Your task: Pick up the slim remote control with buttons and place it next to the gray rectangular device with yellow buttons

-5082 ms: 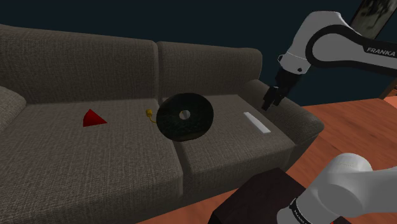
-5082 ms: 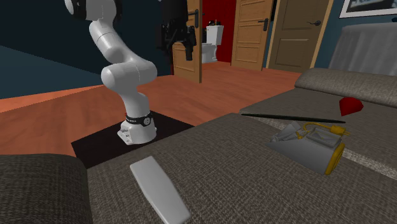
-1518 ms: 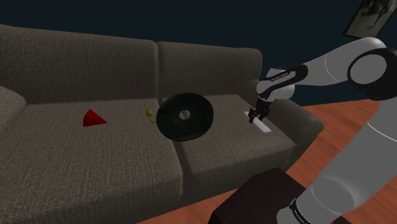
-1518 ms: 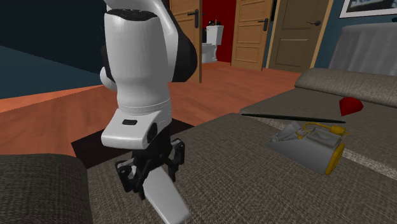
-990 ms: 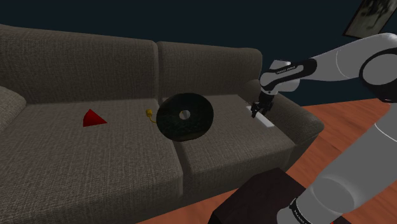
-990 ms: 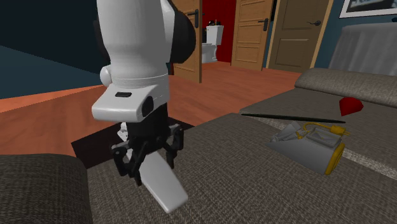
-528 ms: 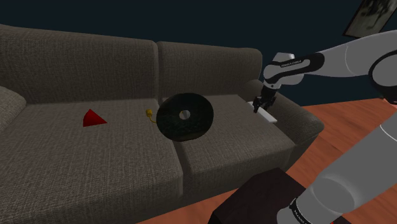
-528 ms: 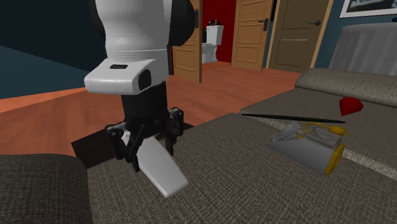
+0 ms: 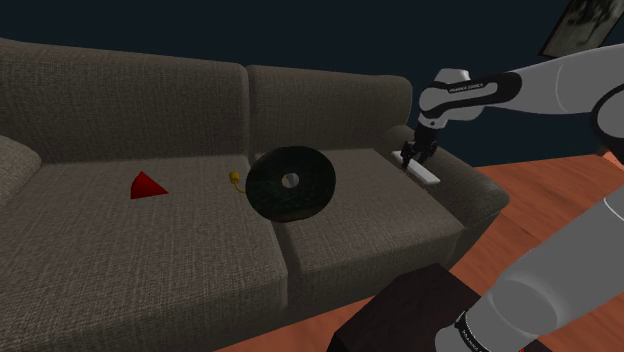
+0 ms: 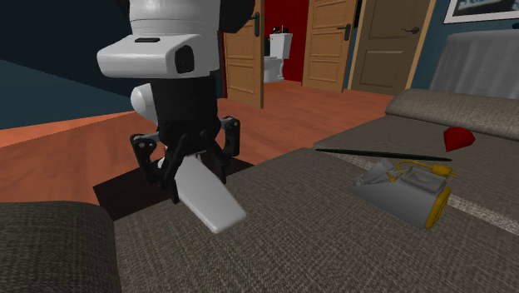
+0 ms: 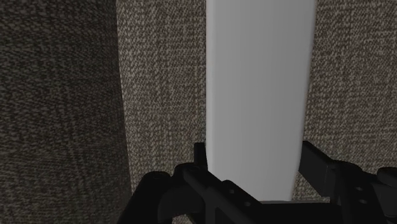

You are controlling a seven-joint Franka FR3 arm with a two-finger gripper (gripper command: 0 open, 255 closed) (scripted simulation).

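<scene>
The slim remote [image 10: 208, 200] is a plain pale grey slab with no buttons showing. My gripper [image 10: 185, 166] is shut on one end of it and holds it tilted, clear of the sofa seat [image 10: 333, 241]. In the shoulder view, the gripper [image 9: 410, 158] and remote [image 9: 425, 172] hang above the seat's right end, beside the armrest [image 9: 465, 185]. Through the wrist camera, the remote [image 11: 257, 95] runs straight out between the fingers [image 11: 200, 156]. The grey device with yellow parts [image 10: 403, 196] lies on the seat further along; from the shoulder, just its yellow tip [image 9: 235, 179] peeks out behind a black disc [image 9: 290, 184].
The black disc lies mid-sofa, seen edge-on [image 10: 383, 153] in the second exterior view. A red cone [image 9: 147, 186] lies on the left cushion. My dark stand [image 9: 410, 310] sits on the wooden floor in front of the sofa. Open wooden doors [image 10: 328, 42] stand behind.
My gripper has risen with the remote, lifting it off the seat and carrying it a little toward the armrest at the shoulder view's right. Nothing else moved.
</scene>
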